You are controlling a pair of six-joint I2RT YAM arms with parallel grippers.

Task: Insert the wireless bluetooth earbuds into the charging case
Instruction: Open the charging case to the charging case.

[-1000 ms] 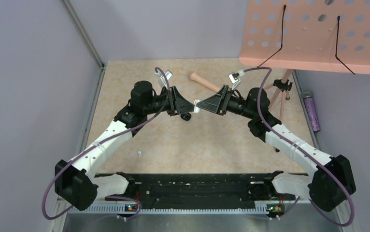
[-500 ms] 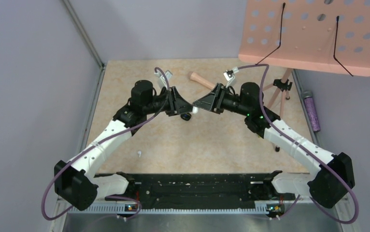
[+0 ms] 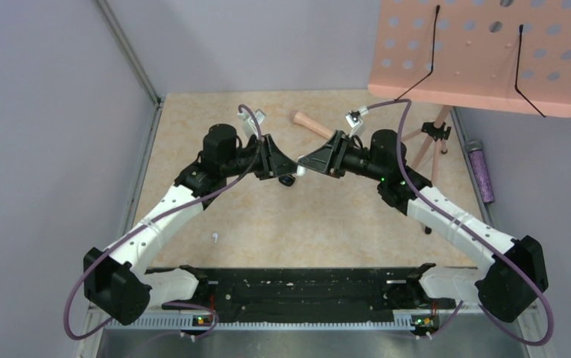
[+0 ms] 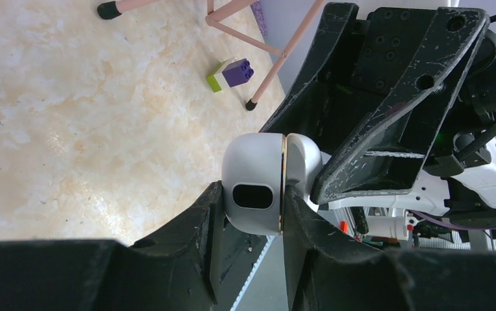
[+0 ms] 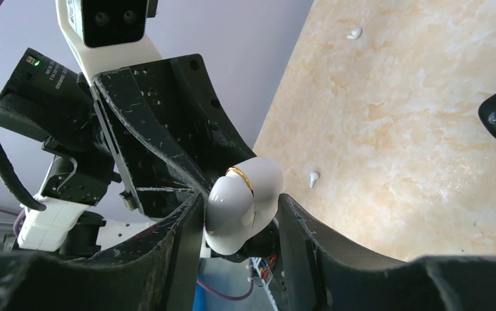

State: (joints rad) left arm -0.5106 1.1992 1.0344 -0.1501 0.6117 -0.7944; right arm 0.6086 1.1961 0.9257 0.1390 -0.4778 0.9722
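L grip [image 4: 252, 201] pinched the charging case [image 4: 255, 168]. R grip [image 5: 240, 207] had a finger each side of it; I couldn't tell if tight. R wrist cam showed two earbuds [image 5: 312, 178] lying far from case; top cam, one.

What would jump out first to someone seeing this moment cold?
The left gripper and right gripper meet over the middle of the table, the left gripping one white case held in the air, the right with a finger each side of it. A pink music stand looms at the far right corner, and a tiny white earbud lies loose on the table's near left part.
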